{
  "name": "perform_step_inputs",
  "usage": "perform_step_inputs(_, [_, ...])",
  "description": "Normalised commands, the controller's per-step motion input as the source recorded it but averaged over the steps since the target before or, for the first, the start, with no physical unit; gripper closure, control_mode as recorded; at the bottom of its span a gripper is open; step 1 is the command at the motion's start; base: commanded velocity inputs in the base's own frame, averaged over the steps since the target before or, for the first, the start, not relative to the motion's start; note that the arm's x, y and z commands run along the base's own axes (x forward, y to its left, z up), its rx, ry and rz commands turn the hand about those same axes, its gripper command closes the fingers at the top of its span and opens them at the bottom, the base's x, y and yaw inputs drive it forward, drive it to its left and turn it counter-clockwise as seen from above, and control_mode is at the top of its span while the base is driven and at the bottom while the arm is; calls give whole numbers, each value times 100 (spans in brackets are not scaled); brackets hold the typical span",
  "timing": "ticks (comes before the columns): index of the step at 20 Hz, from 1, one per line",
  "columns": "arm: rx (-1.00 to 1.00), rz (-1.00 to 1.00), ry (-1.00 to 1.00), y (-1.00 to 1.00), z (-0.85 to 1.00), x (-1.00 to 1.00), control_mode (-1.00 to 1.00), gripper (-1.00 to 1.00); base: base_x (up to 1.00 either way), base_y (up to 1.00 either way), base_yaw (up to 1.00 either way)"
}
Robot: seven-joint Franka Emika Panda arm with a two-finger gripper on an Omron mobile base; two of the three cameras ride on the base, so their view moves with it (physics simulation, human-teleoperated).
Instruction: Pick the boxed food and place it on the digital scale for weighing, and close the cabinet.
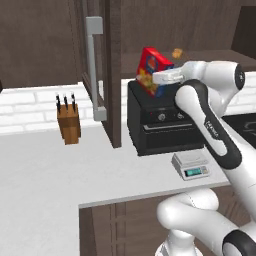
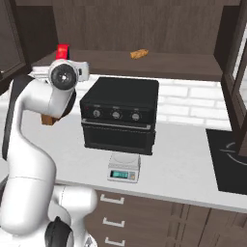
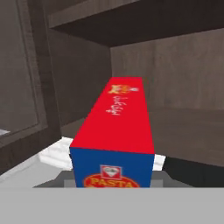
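The boxed food (image 1: 151, 67) is a red box with a yellow picture and a blue side. It hangs tilted above and to the left of the black oven, in front of the open cabinet shelf. My gripper (image 1: 160, 79) is shut on its lower end. In the hand view the boxed food (image 3: 114, 131) runs away from the hand, red face up and blue "pasta" end nearest. A red corner of the boxed food (image 2: 62, 50) shows above my wrist. The digital scale (image 1: 192, 165) (image 2: 124, 169) sits on the counter just in front of the oven. The cabinet door (image 1: 100, 70) stands open, its grey bar handle (image 1: 92, 65) facing me.
The black oven (image 1: 162, 122) (image 2: 120, 113) stands below and to the right of the held box. A small orange-tan lump (image 1: 177, 52) (image 2: 139, 54) lies on the cabinet shelf. A knife block (image 1: 68, 122) stands at the back left. A dark cooktop (image 2: 229, 159) lies on the right.
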Motion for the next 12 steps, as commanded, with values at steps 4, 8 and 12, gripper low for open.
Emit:
perform_step_inputs(4, [-3,33,0,-22,0,-26,-100,100,0,0,0])
perform_step_inputs(8, [-7,30,3,-15,-3,-1,-100,100,0,0,0])
perform_step_inputs(12, [-3,22,3,-33,-7,0,-100,100,0,0,0])
